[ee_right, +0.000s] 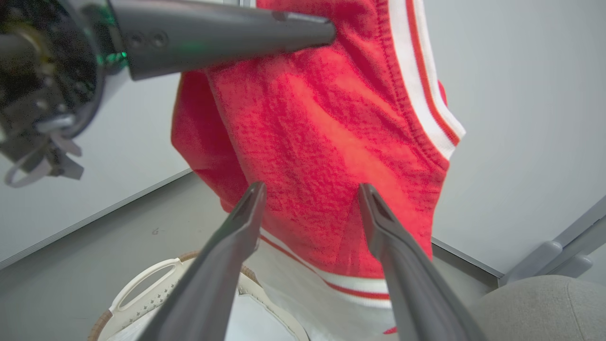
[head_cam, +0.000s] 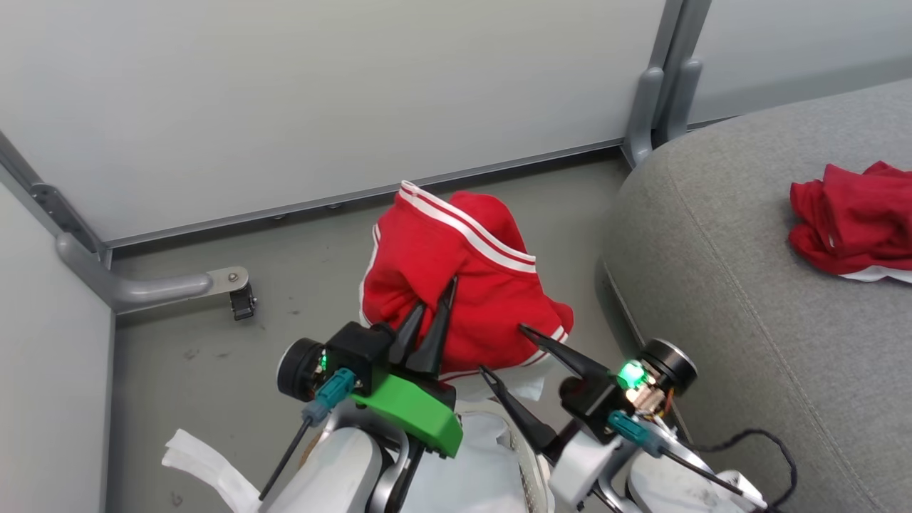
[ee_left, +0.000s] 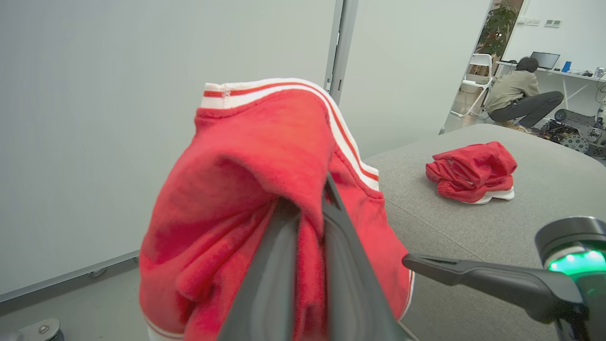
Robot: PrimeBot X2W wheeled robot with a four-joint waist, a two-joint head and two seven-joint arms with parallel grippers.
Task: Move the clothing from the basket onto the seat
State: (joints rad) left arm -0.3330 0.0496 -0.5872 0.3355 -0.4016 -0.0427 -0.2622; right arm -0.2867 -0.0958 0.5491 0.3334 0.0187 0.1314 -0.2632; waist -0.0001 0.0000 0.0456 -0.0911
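Left end effector [head_cam: 436, 296] clenched on the clothing [head_cam: 442, 249], seat [head_cam: 719, 271] at 3 o'clock; right end effector [head_cam: 504, 349] released.

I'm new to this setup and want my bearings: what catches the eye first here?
The bright red clothing, pinched in the left end effector and hanging above the basket. The right end effector is open beside it. A second red garment lies crumpled on the grey seat to the right.

Red clothing [head_cam: 442, 271], white trim with thin red stripes. Grey seat [head_cam: 712, 271]; second garment [head_cam: 848, 221] on it red, white edge. Cream-white perforated basket [ee_right: 142, 310], brown rim.
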